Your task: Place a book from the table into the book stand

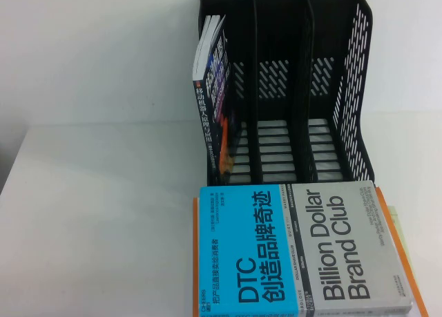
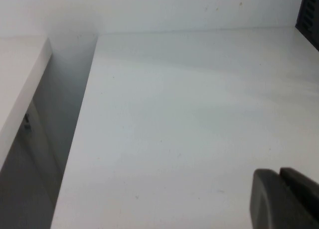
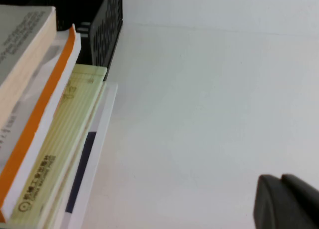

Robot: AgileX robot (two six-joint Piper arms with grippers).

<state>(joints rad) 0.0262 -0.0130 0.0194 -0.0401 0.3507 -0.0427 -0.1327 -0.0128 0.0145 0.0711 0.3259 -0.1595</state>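
The blue and grey book (image 1: 297,248) printed "DTC" and "Billion Dollar Club" lies flat on top of a stack at the front of the white table (image 1: 103,213). Its page edge shows in the right wrist view (image 3: 20,54). The black book stand (image 1: 359,89) stands upright just behind it, with its middle and right slots empty. Neither gripper shows in the high view. My left gripper (image 2: 279,175) is shut and empty over bare table, left of the stand (image 2: 311,14). My right gripper (image 3: 281,181) is shut and empty over bare table, right of the stack.
A dark book (image 1: 214,89) with white Chinese spine text leans in the stand's left slot. Under the blue and grey book lie an orange-bordered book (image 3: 45,114) and a pale yellow-green booklet (image 3: 60,159). The table's left edge (image 2: 75,139) drops off beside another white surface.
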